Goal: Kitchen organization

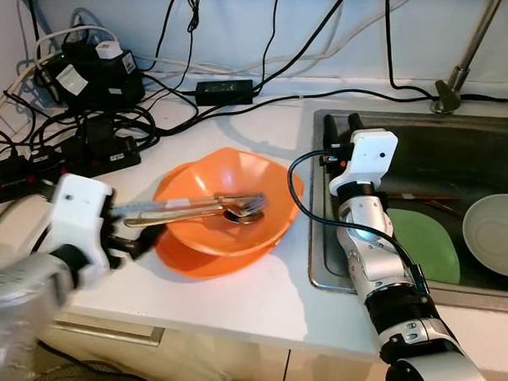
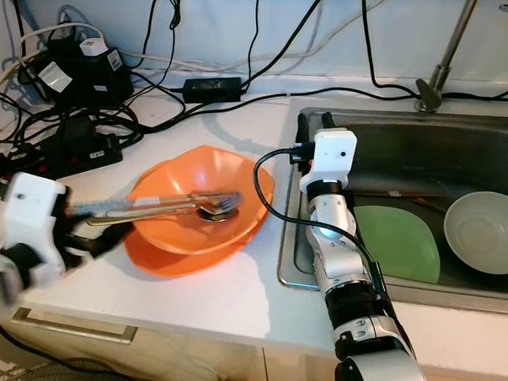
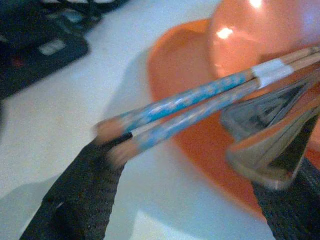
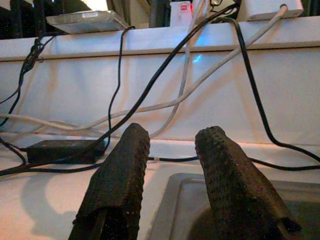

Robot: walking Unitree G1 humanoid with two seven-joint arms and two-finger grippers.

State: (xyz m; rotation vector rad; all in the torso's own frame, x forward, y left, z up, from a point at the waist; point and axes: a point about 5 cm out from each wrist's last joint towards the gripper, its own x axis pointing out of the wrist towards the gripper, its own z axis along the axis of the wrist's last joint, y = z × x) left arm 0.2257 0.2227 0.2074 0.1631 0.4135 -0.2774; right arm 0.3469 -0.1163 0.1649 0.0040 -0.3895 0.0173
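We judge the tidying barely begun: our left pincer (image 1: 142, 243), spread open, straddles the chopsticks (image 3: 200, 102) across the orange bowl (image 1: 229, 204) on the table (image 1: 267, 300), while our right pincer (image 4: 172, 185), open and empty, hangs above the sink (image 1: 454, 148).

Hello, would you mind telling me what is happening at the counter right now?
The robot is tidying dishes by the sink. Its left tool is open at the handle ends of the chopsticks, fork and spoon lying across the orange bowl, which sits on an orange plate. Its right tool hangs open over the sink's edge, holding nothing.
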